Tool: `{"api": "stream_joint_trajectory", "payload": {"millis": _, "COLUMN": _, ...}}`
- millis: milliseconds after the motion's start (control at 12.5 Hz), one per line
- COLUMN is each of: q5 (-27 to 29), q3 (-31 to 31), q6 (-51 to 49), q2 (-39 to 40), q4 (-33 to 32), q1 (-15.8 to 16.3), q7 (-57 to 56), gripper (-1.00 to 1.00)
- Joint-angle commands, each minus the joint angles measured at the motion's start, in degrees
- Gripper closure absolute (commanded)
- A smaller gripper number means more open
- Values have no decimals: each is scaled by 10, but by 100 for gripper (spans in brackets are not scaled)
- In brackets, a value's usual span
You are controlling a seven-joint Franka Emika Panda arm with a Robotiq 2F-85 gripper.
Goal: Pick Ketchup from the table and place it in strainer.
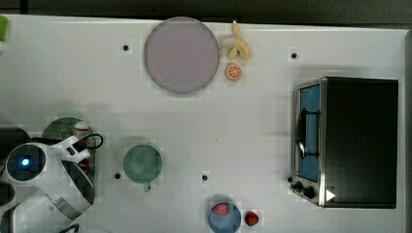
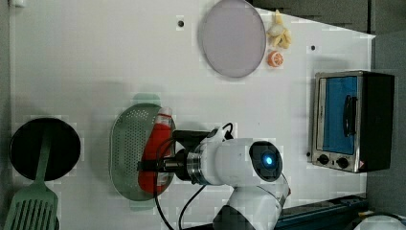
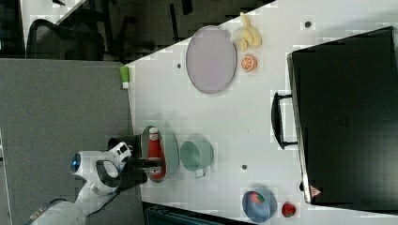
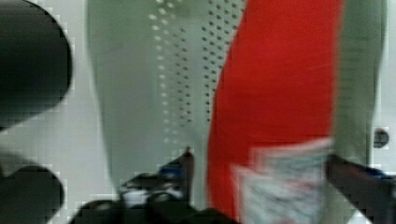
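Left view, from its left: one black pan (image 2: 45, 146), one green spatula (image 2: 29, 206), neither fully seen in the top view. One strainer (image 2: 125, 143), one Ketchup (image 2: 155, 143) bottle lying in it, cap away from the arm.

Top view has one blue bowl (image 1: 224, 219) with a strawberry inside (image 1: 221, 209), a second strawberry (image 1: 251, 218) on the desk (image 1: 252, 126), one green cup (image 1: 142, 163), one plate (image 1: 181, 55), one toaster oven (image 1: 347, 141).

Wrist view: jaws (image 4: 259, 170) apart, one finger (image 4: 187, 163) either side of the bottle's label end, clear gaps, not clamped.

One plate (image 1: 181, 55), two strawberries (image 1: 251, 218) (one bowled), one toaster oven (image 1: 347, 141)
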Motion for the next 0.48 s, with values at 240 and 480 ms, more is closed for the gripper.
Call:
{"api": "stream_joint_trajectory", "payload": {"millis": 240, "q5": -12, "q3": -4, "q6": -4, "q2": -64, "q4": 25, "q1": -8, "q7": 37, "gripper": -100}}
{"api": "stream_joint_trajectory", "payload": {"millis": 480, "q5": -9, "q3": -15, "q6": -50, "q2": -133, "q4": 31, "q1": -55, "q7": 39, "gripper": -100}}
